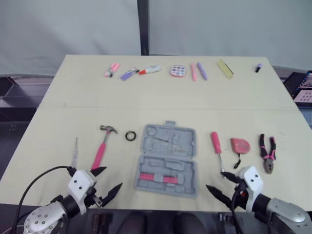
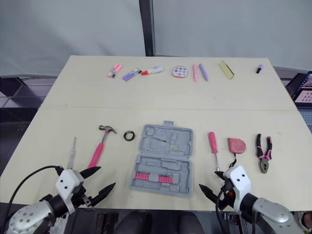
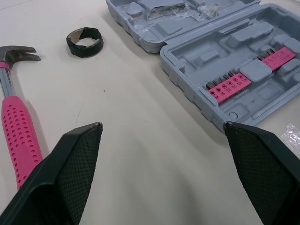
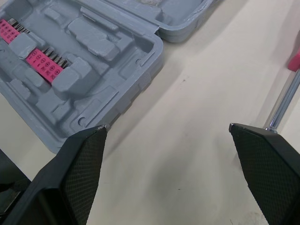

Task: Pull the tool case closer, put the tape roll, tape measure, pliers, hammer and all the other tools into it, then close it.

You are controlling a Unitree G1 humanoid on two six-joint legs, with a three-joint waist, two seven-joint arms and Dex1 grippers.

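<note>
Tool case [image 1: 166,161] open flat on table [image 1: 146,97], between left end effector [image 1: 110,179] and right end effector [image 1: 216,181], both spread wide, holding nothing. Hammer [image 1: 101,151], tape roll [image 1: 130,135] left of case; tape measure [image 1: 239,145], pliers [image 1: 267,151] right.

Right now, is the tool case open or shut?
Open. The tool case lies flat, both grey halves spread, moulded slots and the pink bit strip exposed.

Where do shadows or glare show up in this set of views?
Left eye view: even light, no glare on the table, only faint shadows under the hammer. Left wrist view: a soft shadow along the case edge. Right wrist view: a soft shadow beside the case, and a pale sheen on the screwdriver shaft.
</note>
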